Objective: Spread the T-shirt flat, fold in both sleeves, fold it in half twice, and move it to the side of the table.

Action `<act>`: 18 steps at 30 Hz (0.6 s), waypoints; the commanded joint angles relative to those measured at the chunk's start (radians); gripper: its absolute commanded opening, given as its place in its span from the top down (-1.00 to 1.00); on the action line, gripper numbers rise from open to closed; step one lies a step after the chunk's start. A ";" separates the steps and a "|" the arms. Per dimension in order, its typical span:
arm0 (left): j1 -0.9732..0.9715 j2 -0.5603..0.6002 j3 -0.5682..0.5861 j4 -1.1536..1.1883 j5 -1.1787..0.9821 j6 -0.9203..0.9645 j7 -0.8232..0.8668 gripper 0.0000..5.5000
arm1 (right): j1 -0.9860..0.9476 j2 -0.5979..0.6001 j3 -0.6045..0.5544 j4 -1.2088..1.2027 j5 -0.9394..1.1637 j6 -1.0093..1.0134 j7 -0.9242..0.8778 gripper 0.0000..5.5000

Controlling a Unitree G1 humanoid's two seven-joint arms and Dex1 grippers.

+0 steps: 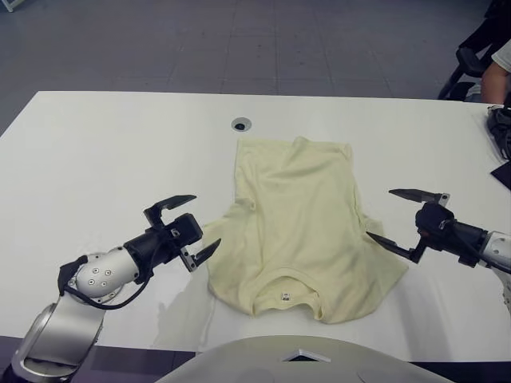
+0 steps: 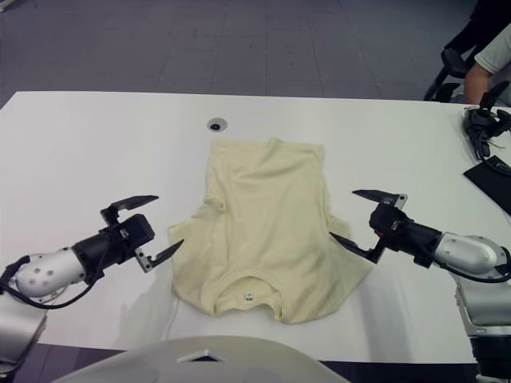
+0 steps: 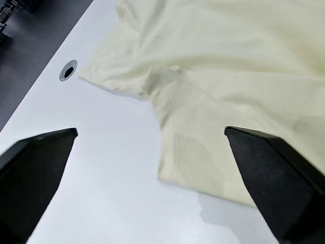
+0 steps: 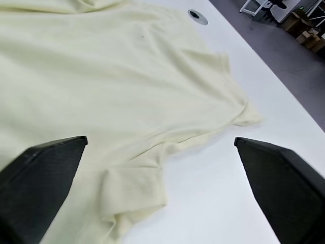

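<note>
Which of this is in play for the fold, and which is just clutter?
Job: T-shirt, table, left gripper, right gripper, both with jaws open.
Lying about: grommet, black cables, dark pad, the last two at the table's right edge.

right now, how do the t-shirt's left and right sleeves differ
The left sleeve lies flat and smooth; the right sleeve is bunched, with creases near its end. The right end effector has a finger over the right sleeve; the left end effector only reaches the left sleeve's edge. Neither sleeve is folded in yet; both end effectors are open.
</note>
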 commanded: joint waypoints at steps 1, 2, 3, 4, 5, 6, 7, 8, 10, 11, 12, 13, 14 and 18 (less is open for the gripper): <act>-0.048 -0.002 -0.141 0.111 0.107 -0.089 -0.006 -0.96 | 0.007 -0.028 0.011 0.079 -0.095 -0.055 -0.010 -0.96; -0.049 0.001 -0.165 0.132 0.131 -0.111 -0.006 -0.96 | 0.003 -0.029 0.014 0.094 -0.109 -0.063 -0.011 -0.96; -0.045 0.011 -0.182 0.161 0.158 -0.139 -0.007 -0.96 | 0.004 -0.034 0.018 0.108 -0.125 -0.077 -0.009 -0.96; -0.040 0.022 -0.190 0.196 0.181 -0.169 -0.005 -0.96 | 0.008 -0.039 0.021 0.121 -0.141 -0.093 -0.005 -0.96; -0.041 0.023 -0.193 0.238 0.197 -0.200 0.002 -0.96 | 0.014 -0.042 0.025 0.135 -0.158 -0.112 -0.005 -0.96; -0.041 0.026 -0.194 0.284 0.216 -0.225 0.010 -0.96 | 0.017 -0.045 0.031 0.152 -0.180 -0.138 -0.008 -0.96; -0.031 0.028 -0.188 0.315 0.226 -0.247 0.019 -0.96 | 0.018 -0.047 0.037 0.166 -0.199 -0.157 -0.012 -0.96; -0.014 0.024 -0.172 0.329 0.220 -0.256 0.024 -0.96 | 0.019 -0.050 0.041 0.178 -0.217 -0.176 -0.016 -0.96; 0.030 0.025 -0.136 0.330 0.198 -0.272 0.027 -0.96 | 0.026 -0.057 0.042 0.195 -0.240 -0.202 -0.024 -0.96; 0.057 0.028 -0.115 0.326 0.189 -0.278 0.028 -0.96 | 0.032 -0.062 0.041 0.203 -0.249 -0.214 -0.028 -0.96; 0.095 0.031 -0.089 0.315 0.181 -0.280 0.029 -0.96 | 0.034 -0.067 0.042 0.210 -0.256 -0.223 -0.032 -0.96; 0.130 0.031 -0.063 0.301 0.174 -0.279 0.031 -0.96 | 0.034 -0.073 0.043 0.216 -0.261 -0.229 -0.033 -0.96; 0.166 0.030 -0.039 0.279 0.166 -0.272 0.031 -0.96 | 0.041 -0.079 0.040 0.216 -0.262 -0.232 -0.034 -0.96; 0.314 0.015 -0.012 0.147 0.159 -0.229 0.019 -0.96 | 0.061 -0.089 0.030 0.187 -0.233 -0.202 -0.023 -0.96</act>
